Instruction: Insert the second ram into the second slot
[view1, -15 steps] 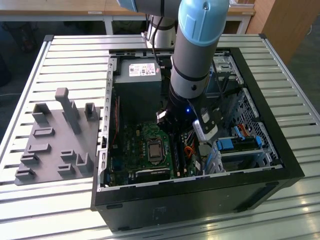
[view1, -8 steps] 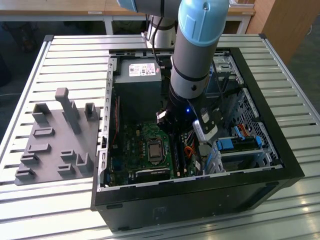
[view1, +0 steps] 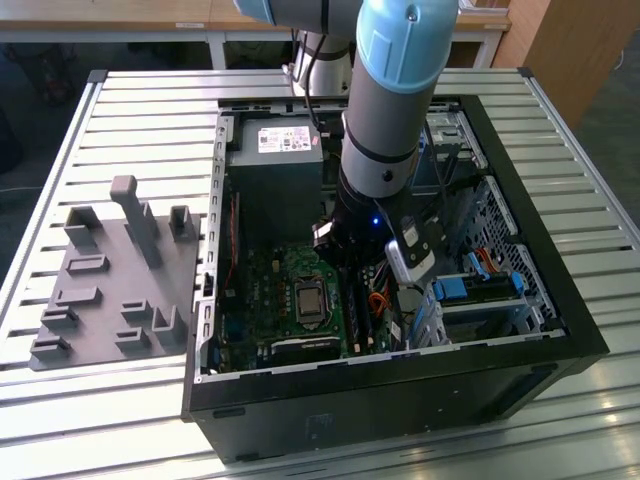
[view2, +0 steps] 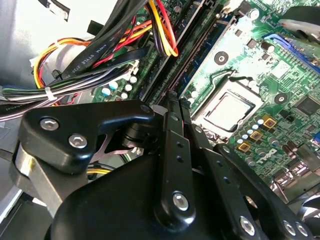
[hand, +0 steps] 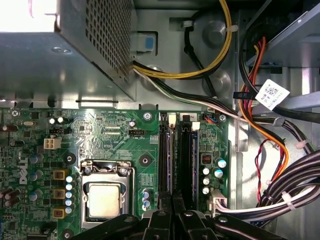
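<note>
While the arm (view1: 385, 130) reaches steeply down into the open computer case (view1: 560, 300), its gripper (view2: 176, 97) hangs low over the green motherboard (hand: 115, 135), just above the pair of long black memory slots (hand: 186, 160) beside the processor socket (hand: 102, 197). Both wrist views show the claw drawn narrow, its two black fingers (view2: 170, 135) side by side with only a sliver of gap between them and nothing clearly pinched there. In the first wrist view the fingertips (hand: 165, 200) sit over the near end of the slots, whose white end latches (hand: 172, 119) lie at the far end.

A thin blue strip, which seems to be the top edge of the second ram (view2: 215, 37), runs along the slots ahead of the fingers in the second wrist view. It appears to stand in a slot, apart from the claw, though the angle is too shallow to tell which slot or how deep it sits.

Bundles of black, yellow, red and orange cables (hand: 260, 115) pass near the slots, coming from the grey power supply (view1: 275, 150). On the exterior view's right, bright blue drive-bay latches (view1: 452, 290) sit inside the case. The case rests on a slatted metal table (view1: 150, 110), with a grey parts fixture (view1: 110, 290) on the exterior view's left.
</note>
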